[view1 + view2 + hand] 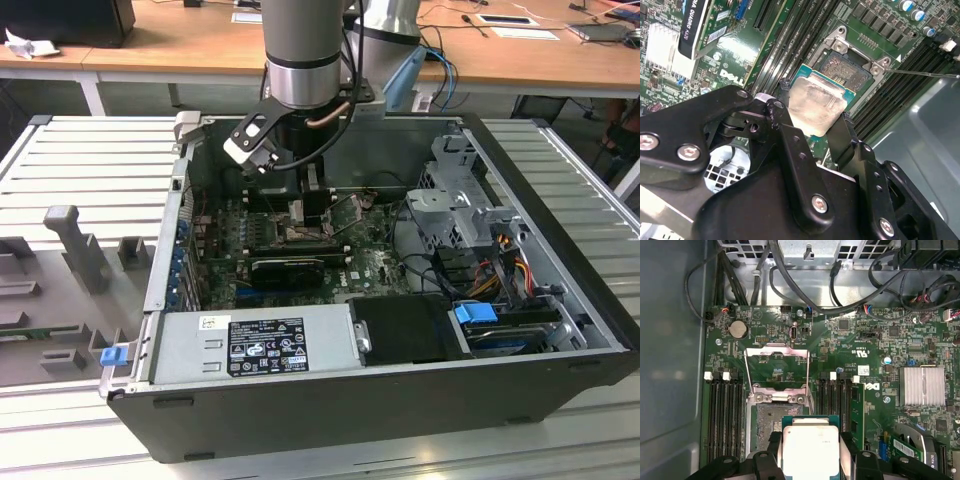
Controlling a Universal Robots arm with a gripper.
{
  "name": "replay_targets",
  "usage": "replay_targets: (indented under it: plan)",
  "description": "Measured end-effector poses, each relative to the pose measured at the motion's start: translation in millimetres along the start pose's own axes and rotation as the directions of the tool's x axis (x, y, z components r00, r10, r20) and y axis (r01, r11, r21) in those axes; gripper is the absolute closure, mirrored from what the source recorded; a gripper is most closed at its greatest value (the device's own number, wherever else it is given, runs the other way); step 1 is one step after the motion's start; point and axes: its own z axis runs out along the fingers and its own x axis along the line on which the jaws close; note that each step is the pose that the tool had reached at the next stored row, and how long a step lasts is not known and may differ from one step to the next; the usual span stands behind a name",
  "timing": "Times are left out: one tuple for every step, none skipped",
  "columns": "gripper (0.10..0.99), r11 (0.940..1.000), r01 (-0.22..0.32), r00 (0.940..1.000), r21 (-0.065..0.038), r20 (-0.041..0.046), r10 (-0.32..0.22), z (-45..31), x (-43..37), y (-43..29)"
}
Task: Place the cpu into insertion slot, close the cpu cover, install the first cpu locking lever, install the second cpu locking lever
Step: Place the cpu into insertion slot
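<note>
Near the square dark metal-rimmed insertion slot (771, 432), the black 2-finger gripper (810, 449) grips the small flat silver-grey square cpu (810, 456) by 2 opposite edges. The thin silver-grey metal cpu cover (777, 353) stands swung open.

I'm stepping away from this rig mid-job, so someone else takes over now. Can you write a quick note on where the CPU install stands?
Gripper: shut on the small square silver-topped cpu, held close over the board by the socket, not seated.
Square dark insertion slot: empty and uncovered.
Thin silver metal cpu cover frame: swung open.
Done: cpu is in the grip.
Left: cpu not in the slot, cover not closed, thin wire locking lever unlatched; neither lever installed.
</note>
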Motion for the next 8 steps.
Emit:
replay_targets:
  plan:
    - [0.545, 1.0000, 0.000, 1.0000, 0.000, -0.0001, 0.000, 0.2, 0.0, 0.0]
    - [0.545, 1.0000, 0.000, 1.0000, 0.000, 0.0000, 0.000, 0.3, 0.0, 0.0]
    - [0.545, 1.0000, 0.000, 1.0000, 0.000, 0.0000, 0.000, 0.5, 0.0, 0.0]
    - [0.545, 1.0000, 0.000, 1.0000, 0.000, -0.0001, 0.000, 0.8, 0.0, -0.1]
    - [0.545, 1.0000, 0.000, 1.0000, 0.000, -0.0001, 0.000, 1.1, 0.0, -0.1]
    - [0.545, 1.0000, 0.000, 1.0000, 0.000, 0.0000, 0.000, 1.4, 0.0, -0.1]
    - [0.545, 1.0000, 0.000, 1.0000, 0.000, 0.0000, 0.000, 1.7, 0.0, -0.1]
    - [0.545, 1.0000, 0.000, 1.0000, 0.000, -0.0001, 0.000, 1.9, 0.0, -0.2]
